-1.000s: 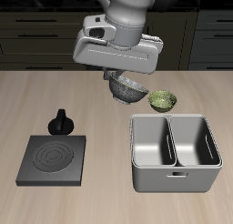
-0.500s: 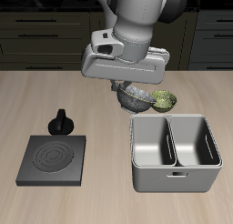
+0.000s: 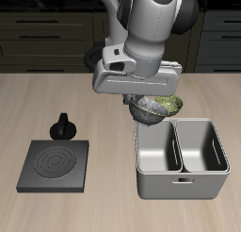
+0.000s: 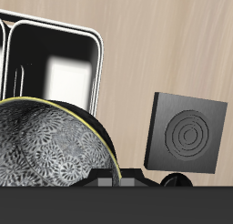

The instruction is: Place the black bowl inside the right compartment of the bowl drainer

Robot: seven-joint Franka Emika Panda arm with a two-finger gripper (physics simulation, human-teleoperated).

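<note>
Looking across the table [image 3: 56, 104], the bowl drainer [image 3: 181, 174] was the biggest thing on it, a grey two-bay bin near the front edge, and both of its bays looked bare in the exterior view. Beside it, well apart, lay the flat black stove plate [image 3: 55, 166] with a small dark knobbed piece [image 3: 62, 127] just behind it. An olive-green bowl [image 3: 172, 104] sat behind the drainer, partly hidden by the arm. The black bowl [image 3: 149, 107] hung off the table under the gripper [image 3: 141, 96], just behind the drainer's back rim and not yet over either bay. By my judgement the task was about halfway: the bowl was lifted and carried close, but it was not yet moved over the right compartment, lowered in and let go. In the wrist view the bowl's speckled inside [image 4: 50, 146] filled the space right beneath the gripper, with the drainer [image 4: 55, 59] beyond. The fingertips themselves were visible, and the claw was evidently clamped on the bowl, since it hung in the air.
</note>
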